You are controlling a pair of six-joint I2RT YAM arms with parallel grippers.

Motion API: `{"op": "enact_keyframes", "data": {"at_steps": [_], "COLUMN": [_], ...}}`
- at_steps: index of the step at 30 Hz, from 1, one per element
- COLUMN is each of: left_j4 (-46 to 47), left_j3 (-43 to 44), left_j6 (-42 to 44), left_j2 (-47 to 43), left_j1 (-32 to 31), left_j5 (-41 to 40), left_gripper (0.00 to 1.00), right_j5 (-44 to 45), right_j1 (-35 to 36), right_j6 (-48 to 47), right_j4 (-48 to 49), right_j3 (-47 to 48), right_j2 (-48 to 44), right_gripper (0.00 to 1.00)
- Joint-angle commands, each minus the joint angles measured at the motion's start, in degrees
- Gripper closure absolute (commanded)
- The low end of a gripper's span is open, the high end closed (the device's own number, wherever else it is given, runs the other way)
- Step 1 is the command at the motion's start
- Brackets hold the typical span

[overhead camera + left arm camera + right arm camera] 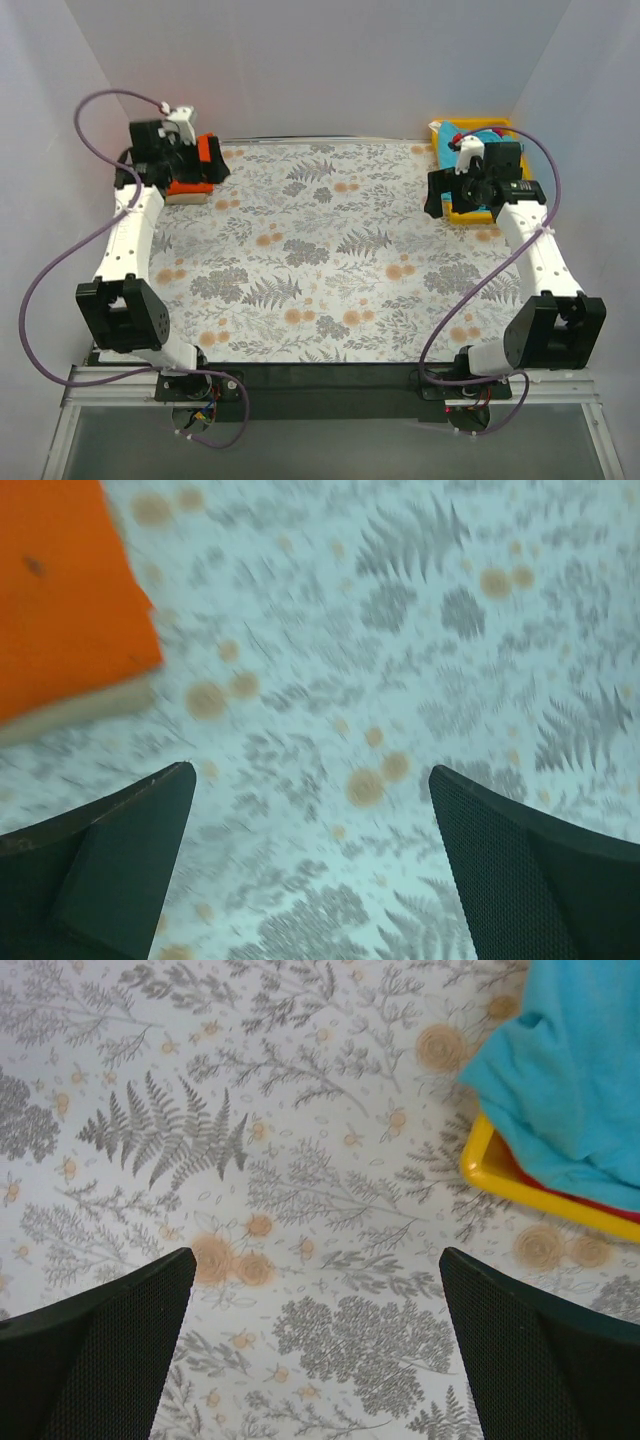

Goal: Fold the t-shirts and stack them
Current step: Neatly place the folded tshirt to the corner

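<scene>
Holding the left gripper [310,771] above the far left part of the grey fern-and-flower cloth [320,250], with both fingers [120,865] spread wide apart and clasping nothing, only printed cloth showing between them. Lying folded flat just beside that gripper, the orange-red t-shirt [60,590], resting on top of the tan t-shirt [85,708], with just a pale tan edge peeking out along its lower side. Sitting at the far left corner of the cloth in the top view, this two-shirt stack, partly hidden under the left wrist. Hovering the right gripper [315,1255] over the far right part of the cloth, just beside the yellow tray [520,1185], again with the fingers [555,1350] parted wide and gripping nothing. Lying crumpled in that tray and spilling over its rim onto the cloth, the turquoise t-shirt [580,1070], unfolded, with a thin red strip [525,1167] showing between the blue fabric and the yellow rim, too little of it to tell what it is. Standing at the far right corner of the cloth, the tray, well apart from the stack on the far left. Reaching from the near edge toward opposite far corners with both arms, neither gripper touching any shirt.
</scene>
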Motion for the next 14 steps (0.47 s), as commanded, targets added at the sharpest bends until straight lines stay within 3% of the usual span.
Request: {"op": "enact_keyframes", "data": {"at_steps": [1,8,14], "left_j4": [-2.58,1.46,1.03], "left_j3": [-13.14,-31.43,-35.76], "left_j6": [-1.02,-2.43,-2.61], "left_j2": [-5.91,-18.48,-24.03], "left_j1": [-2.56,-2.92,-2.92], "left_j5": [1.35,2.67,2.85], "left_gripper": [0.02,0.02,0.02], "right_j5": [-3.50,-10.46,-11.08], "right_j1": [0.25,0.43,0.43], "right_j6": [0.11,-1.74,-2.88], "right_j4": [-4.61,-4.88,-4.70], "right_j3": [-5.24,-18.07,-21.87], "right_j2": [-4.14,-10.82,-13.64], "right_gripper": [0.02,0.02,0.02]}}
